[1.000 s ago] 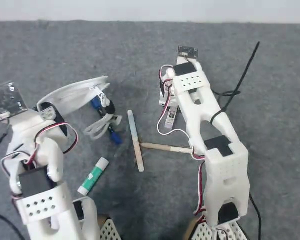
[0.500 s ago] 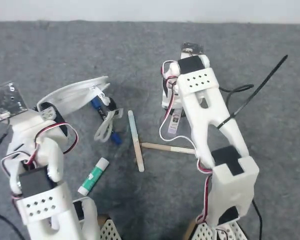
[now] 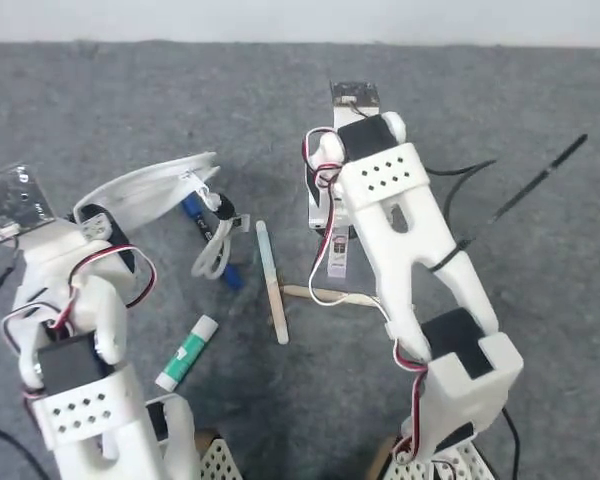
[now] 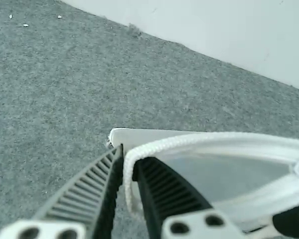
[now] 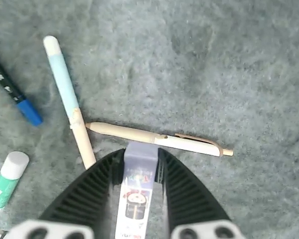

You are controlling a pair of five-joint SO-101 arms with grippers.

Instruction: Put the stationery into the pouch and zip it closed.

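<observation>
- Lavender block sits clamped in your right gripper; carry it level to the pouch by the table's left edge.
- Left gripper pinches the rim; aim inside.

Grey carpet, pale wall behind

Left arm: white printed shell, perforated plates, black servo blocks, exposed red, white and black wiring. Right arm: identical build; black cable tie protrudes. Left fingers and right fingers: black, ribbed, pale mounts with screw holes.
</observation>
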